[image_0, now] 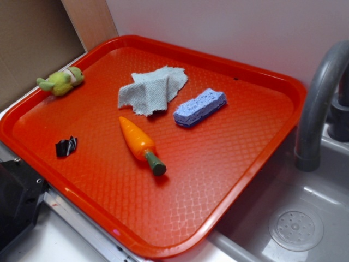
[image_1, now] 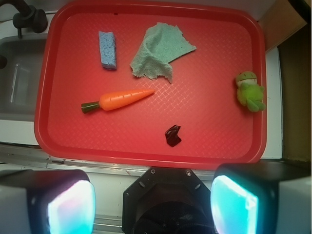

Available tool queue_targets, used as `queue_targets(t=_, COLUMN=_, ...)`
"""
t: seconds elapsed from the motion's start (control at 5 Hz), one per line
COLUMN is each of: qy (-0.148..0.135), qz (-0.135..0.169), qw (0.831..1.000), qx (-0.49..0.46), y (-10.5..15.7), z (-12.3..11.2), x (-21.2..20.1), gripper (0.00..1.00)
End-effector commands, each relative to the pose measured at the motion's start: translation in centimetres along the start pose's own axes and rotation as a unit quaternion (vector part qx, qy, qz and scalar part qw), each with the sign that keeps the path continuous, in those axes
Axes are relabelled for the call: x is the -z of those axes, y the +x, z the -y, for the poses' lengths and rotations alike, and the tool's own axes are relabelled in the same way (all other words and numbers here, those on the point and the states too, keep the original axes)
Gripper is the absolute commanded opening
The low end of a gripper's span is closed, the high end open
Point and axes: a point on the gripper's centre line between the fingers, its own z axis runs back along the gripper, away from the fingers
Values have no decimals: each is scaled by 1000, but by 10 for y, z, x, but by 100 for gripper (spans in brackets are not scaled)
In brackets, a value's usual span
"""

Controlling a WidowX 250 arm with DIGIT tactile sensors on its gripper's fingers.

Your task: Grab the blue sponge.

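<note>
On the red tray [image_0: 256, 147], you have the blue sponge [image_0: 199, 106] lying flat toward the far right part in the exterior view, just beside the pale grey-blue cloth [image_0: 152, 90] but not touching it. The toy carrot [image_0: 140, 143] lies nearer the middle, its green stem end pointing toward the tray's near edge. A small black clip [image_0: 66, 146] sits near the left edge, and a green plush toy [image_0: 61, 81] rests on the tray's far left rim.

From the wrist view you look straight down on the same tray, so the sponge appears at the upper left, with the cloth to its right and the carrot below both. This view alone shows you the gripper [image_1: 152, 202]: its two fingers [image_1: 68, 207] sit wide apart at the bottom of the frame, over the counter edge outside the tray, with nothing between them. The sponge is well apart from them.

The exterior view gives you what the wrist view only clips: the grey tap [image_0: 319, 103] and the sink [image_0: 305, 218] with its round drain, just beside the tray's right edge. The arm itself does not appear clearly there.
</note>
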Motion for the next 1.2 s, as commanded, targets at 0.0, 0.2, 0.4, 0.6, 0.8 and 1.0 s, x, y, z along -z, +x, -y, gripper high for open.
queue_targets(t=0.0, qy=0, qz=0, qw=1000, qx=0, y=0, z=0, x=0, gripper=100)
queue_targets(t=0.2, qy=-22, qz=8, qw=999, qx=-24, y=24, z=8, x=13, gripper=100)
queue_targets(t=0.4, qy=-58, qz=2, qw=998, qx=-31, y=55, z=16, x=31, gripper=100)
queue_targets(t=0.6, qy=-68, qz=18, qw=997, qx=-46, y=81, z=24, x=49, gripper=100)
queue_targets(t=0.8, qy=-63, qz=19, qw=997, qx=-32, y=102, z=43, x=75, gripper=100)
queue_targets(t=1.0, qy=-43, qz=21, qw=999, qx=-20, y=112, z=56, x=93, gripper=100)
